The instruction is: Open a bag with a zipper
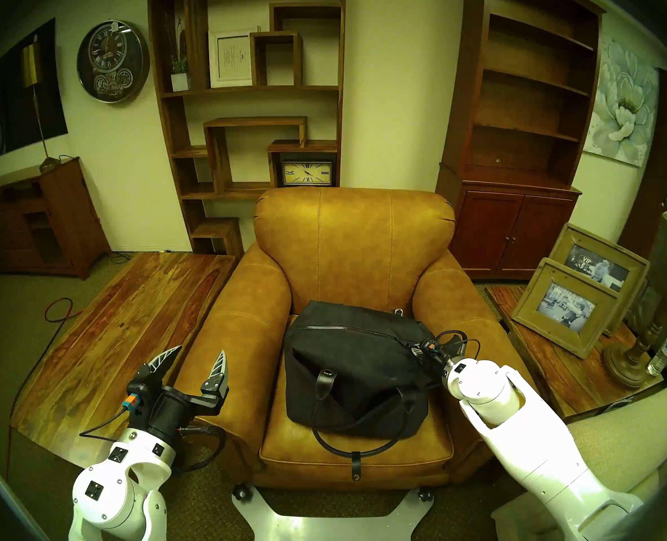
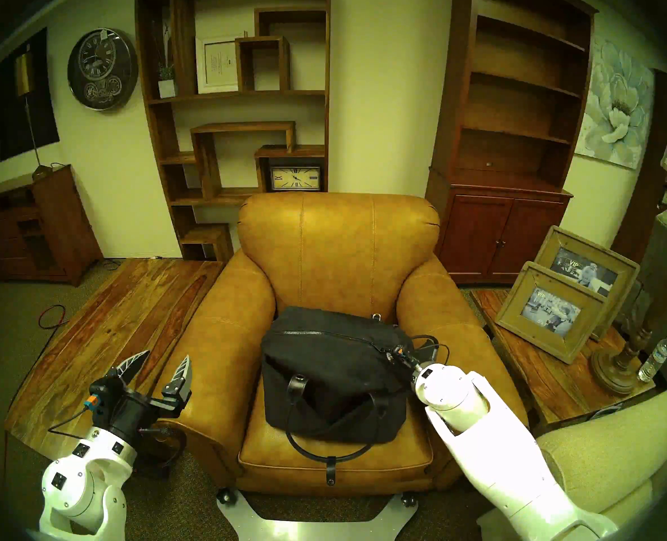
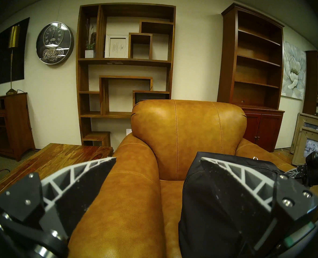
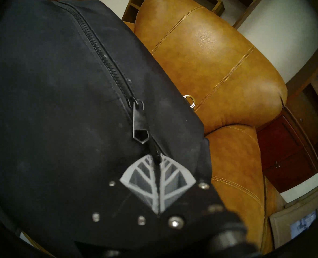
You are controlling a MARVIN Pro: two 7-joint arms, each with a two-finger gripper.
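A tan leather armchair (image 1: 353, 255) with stitched seams fills the middle of a showroom-like room, standing on dull carpet between a reddish plank-wood low table (image 1: 121, 333) and a rustic side table carrying two weathered wooden picture frames (image 1: 562, 313) and a clear plastic water bottle (image 1: 664, 353). Behind it, against a cream wall, stand an open asymmetric wooden shelf unit (image 1: 246, 99) and a dark red bookcase with cabinet doors (image 1: 519, 138); a round black wall clock (image 1: 113, 62) hangs off to one side.

On the seat cushion lies the large soft black fabric bag (image 1: 351, 372), its thin black loop handles (image 1: 347, 442) drooping over the cushion's front edge. The dark zipper (image 1: 347, 329) runs across the bag's top and ends right at the tip of the right gripper (image 4: 157, 159), which meets the bag's end nearest the chair's arm. A flat black pull tab (image 4: 139, 125) hangs free just beyond the fingertips, and a small metal ring (image 4: 190, 101) sits farther along the bag's edge.

The right gripper's ribbed grey fingers (image 4: 145, 179) are pressed fully together, pinching a thin black strip that emerges from the zipper line; it looks like a second pull, though its shape is hidden between the pads.

The left gripper (image 1: 195, 362) hovers well apart from the bag, above the chair's other arm, its two fingers spread wide with nothing between them.
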